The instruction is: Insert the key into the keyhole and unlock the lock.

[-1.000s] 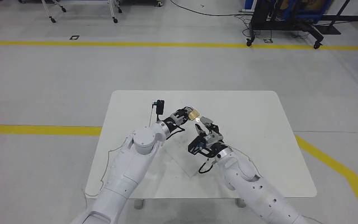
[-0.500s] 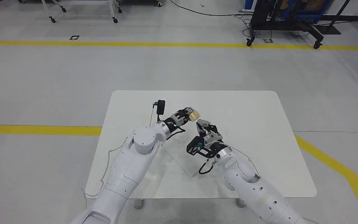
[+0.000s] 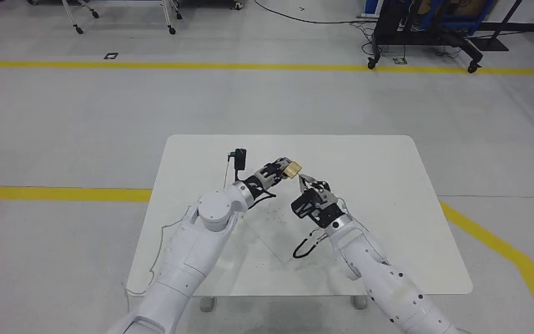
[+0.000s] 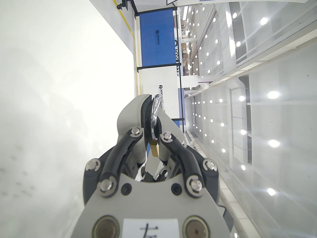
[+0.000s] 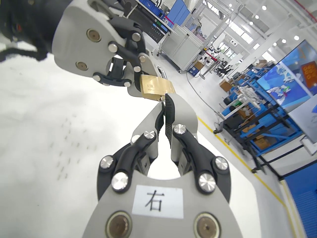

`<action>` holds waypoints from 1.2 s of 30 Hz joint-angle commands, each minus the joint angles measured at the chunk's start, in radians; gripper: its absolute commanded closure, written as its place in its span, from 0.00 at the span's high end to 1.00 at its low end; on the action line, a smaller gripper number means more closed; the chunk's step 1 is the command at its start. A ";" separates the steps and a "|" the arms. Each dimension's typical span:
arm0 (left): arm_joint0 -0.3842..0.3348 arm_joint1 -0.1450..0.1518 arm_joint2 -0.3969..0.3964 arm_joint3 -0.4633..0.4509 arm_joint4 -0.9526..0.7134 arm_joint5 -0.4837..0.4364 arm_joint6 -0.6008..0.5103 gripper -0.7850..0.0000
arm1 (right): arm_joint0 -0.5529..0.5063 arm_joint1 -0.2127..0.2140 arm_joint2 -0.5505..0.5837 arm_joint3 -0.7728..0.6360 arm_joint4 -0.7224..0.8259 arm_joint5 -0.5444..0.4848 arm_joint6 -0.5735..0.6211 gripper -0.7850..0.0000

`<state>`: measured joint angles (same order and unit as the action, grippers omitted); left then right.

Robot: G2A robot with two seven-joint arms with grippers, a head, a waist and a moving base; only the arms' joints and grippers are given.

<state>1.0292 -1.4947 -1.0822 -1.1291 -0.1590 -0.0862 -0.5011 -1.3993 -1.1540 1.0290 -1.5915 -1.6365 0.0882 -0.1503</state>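
Pinching the key (image 5: 162, 99) between pads drawn almost together, the right pincer (image 5: 165, 107) sits nearest, raised above the bench (image 5: 37, 105). Little of the key shows: only a thin silvery tip pokes out past the ribbed black pads, the rest hidden between them. That tip meets the bottom face of the lock (image 5: 155, 87) at the keyhole; how deep it sits cannot be told. From above, the right pincer (image 3: 302, 187) points away from the robot and a little toward its left, its tips right at the lock (image 3: 289, 169).

Just beyond, the brass lock hangs in the air, over the middle of the bench (image 3: 375, 167) and clear of its surface. The left pincer (image 5: 145, 76) has hold of it, closed on the silver shackle (image 4: 156, 107), with the brass block of the lock (image 4: 155, 149) sticking out from the fingers toward the right pincer. In the left wrist view both pads of the left pincer (image 4: 154, 105) press flat against the shackle's loop. From above, the left pincer (image 3: 278, 173) comes in from the robot's left, so that the two pincers meet at the lock nearly tip to tip.

Farther off, past the bench's far edge, a yellow line (image 3: 250, 65) crosses the grey floor, and a black wheeled frame (image 3: 425, 33) stands beyond it on the robot's right.
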 commanded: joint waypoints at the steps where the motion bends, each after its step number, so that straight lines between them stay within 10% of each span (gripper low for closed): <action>1: 0.003 0.000 -0.003 -0.001 -0.017 -0.024 -0.008 0.00 | -0.008 0.000 0.027 0.004 0.116 -0.059 -0.029 0.00; 26: -0.014 0.003 0.002 0.034 -0.054 -0.137 -0.068 0.00 | -0.067 0.014 0.161 -0.006 0.398 -0.443 -0.132 0.00; 36: -0.018 0.004 0.003 0.039 -0.067 -0.171 -0.080 0.00 | -0.075 0.014 0.167 -0.014 0.355 -0.445 -0.146 0.00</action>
<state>1.0119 -1.4911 -1.0793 -1.0925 -0.2229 -0.2538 -0.5793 -1.4735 -1.1401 1.1964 -1.6041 -1.2783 -0.3544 -0.2905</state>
